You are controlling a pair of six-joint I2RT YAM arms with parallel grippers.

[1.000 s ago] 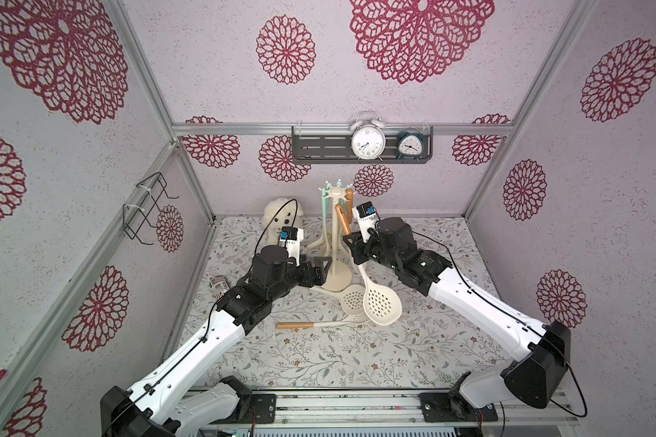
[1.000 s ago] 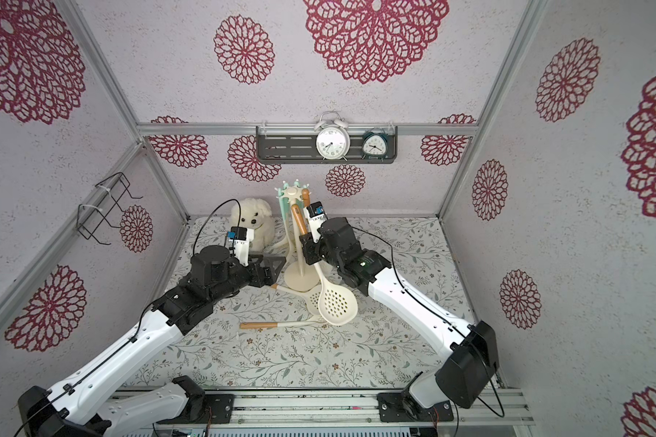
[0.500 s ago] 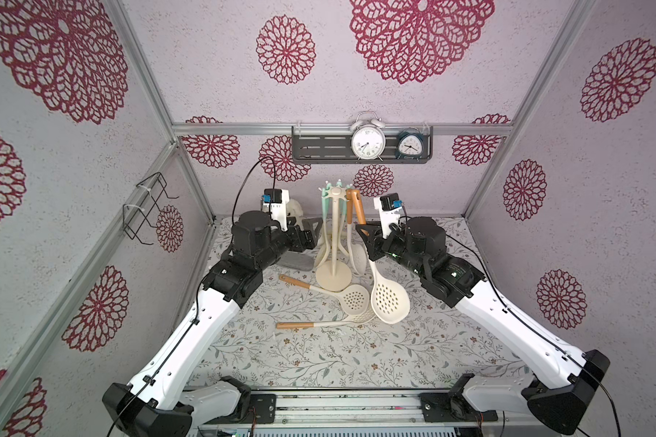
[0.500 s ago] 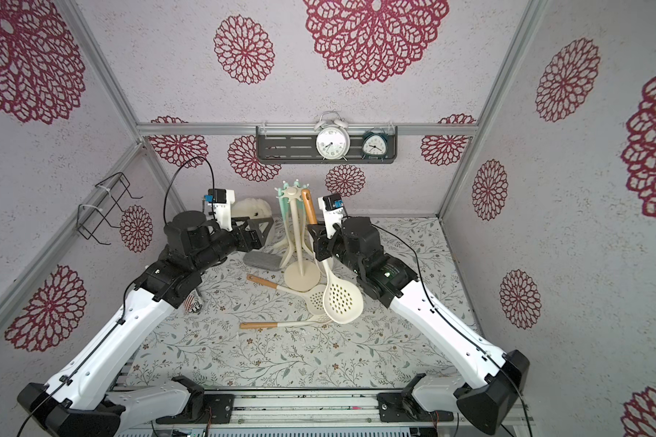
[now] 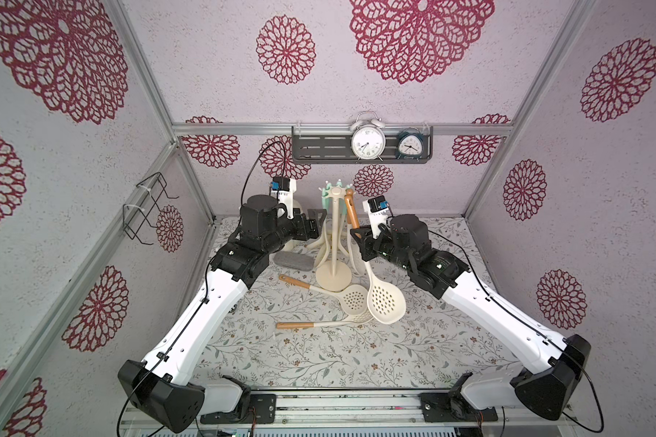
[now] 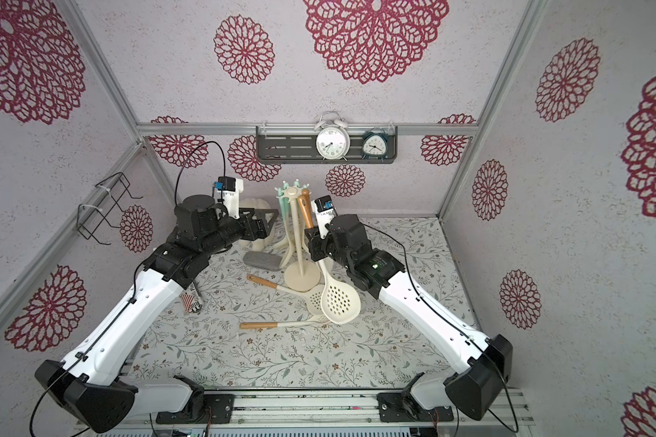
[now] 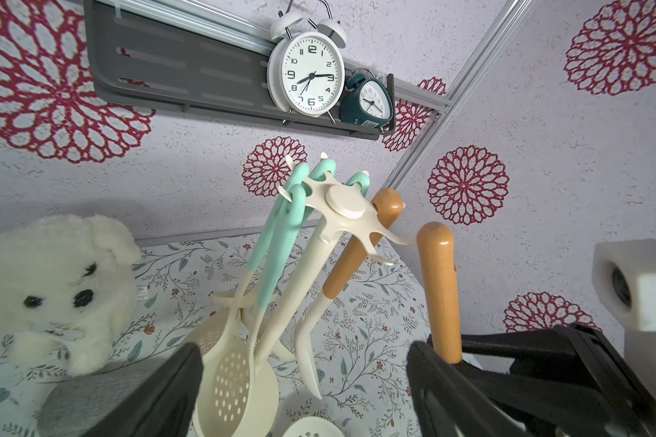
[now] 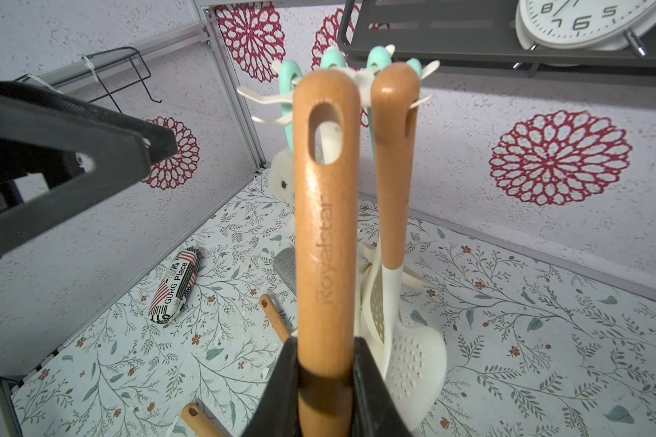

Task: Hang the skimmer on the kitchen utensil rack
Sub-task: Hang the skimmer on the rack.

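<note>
Flower-papered booth, leafy mat (image 5: 319, 359) underfoot. At mat's 12 o'clock in both top views: rack (image 5: 334, 246), crown (image 7: 343, 200) hung with mint tools (image 7: 281, 242) and one wood-handled tool (image 7: 356, 257). At rack's 3 o'clock: right gripper (image 8: 326, 352) clamped on skimmer (image 8: 326, 227), handle upright, tip just beside a bare prong (image 7: 396, 239), hole (image 8: 324, 136) seemingly unthreaded. At rack's 9 o'clock: left gripper (image 7: 303, 355) spread wide, grasping nothing, near pole. Spare utensils (image 5: 320, 324) flat on mat at base's 6 o'clock.

Step in hand, by appearances: threading hole onto prong. To do well: square hole to prong, raise just above its upturned tip, slide inward toward pole, lower until seated, and only then release. Keep clear of wood-handled tool next door, likely to swing if nudged. Steady pole with left gripper against tipping, without crowding crown.
</note>
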